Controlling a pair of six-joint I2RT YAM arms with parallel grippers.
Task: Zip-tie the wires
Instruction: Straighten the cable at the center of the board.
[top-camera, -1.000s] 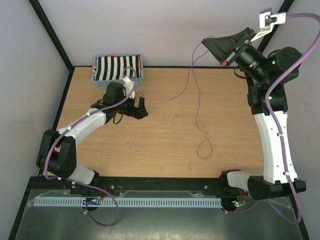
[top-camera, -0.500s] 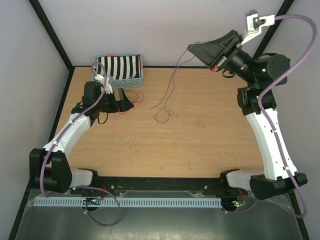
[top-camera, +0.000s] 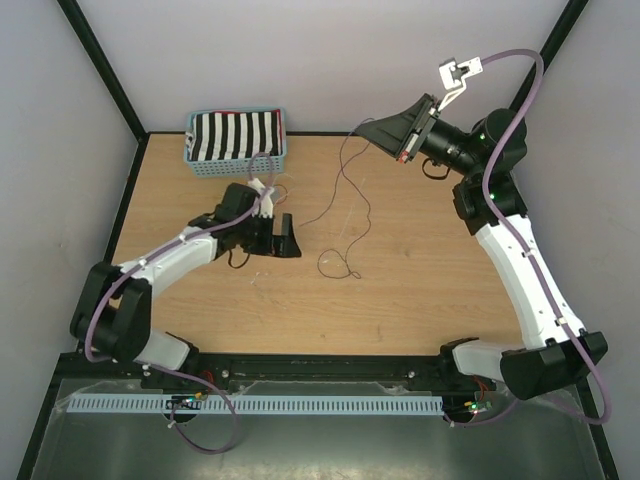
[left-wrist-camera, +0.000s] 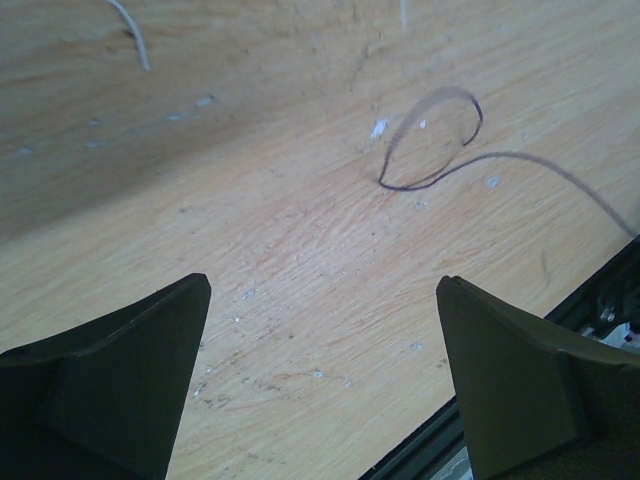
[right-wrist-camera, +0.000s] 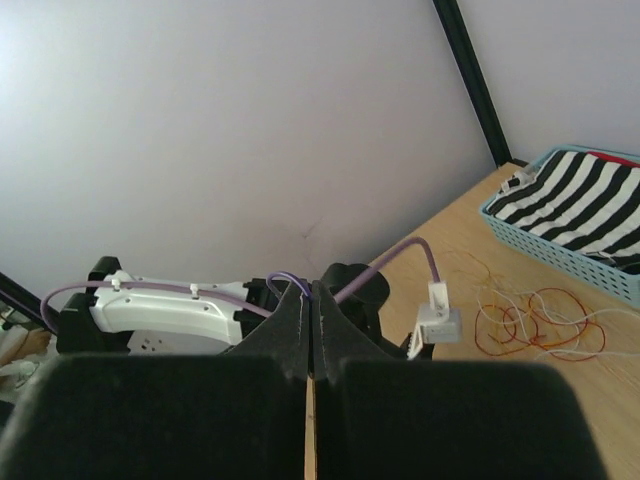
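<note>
My right gripper (top-camera: 368, 128) is raised above the table's far edge and shut on a thin dark wire (top-camera: 342, 185). The wire hangs down to the table and ends in a small loop (top-camera: 338, 265). In the right wrist view the gripper (right-wrist-camera: 310, 290) shows its fingers pressed together. A tangle of red, orange, yellow and pale wires (top-camera: 276, 189) lies in front of the basket; it also shows in the right wrist view (right-wrist-camera: 535, 322). My left gripper (top-camera: 287, 240) is open and empty, low over the table just left of the loop. The left wrist view shows that gripper (left-wrist-camera: 320, 285) and the loop (left-wrist-camera: 432, 140) ahead of it.
A blue basket (top-camera: 283, 138) holding striped black-and-white cloth stands at the far left edge; it also shows in the right wrist view (right-wrist-camera: 500, 212). A black frame rail runs along the near edge of the table (top-camera: 330, 365). Thick purple cables run along both arms.
My right gripper has moved left and lower with the dark wire, whose lower loop slid over the table. My left gripper swung back right and nearer, towards the loop.
</note>
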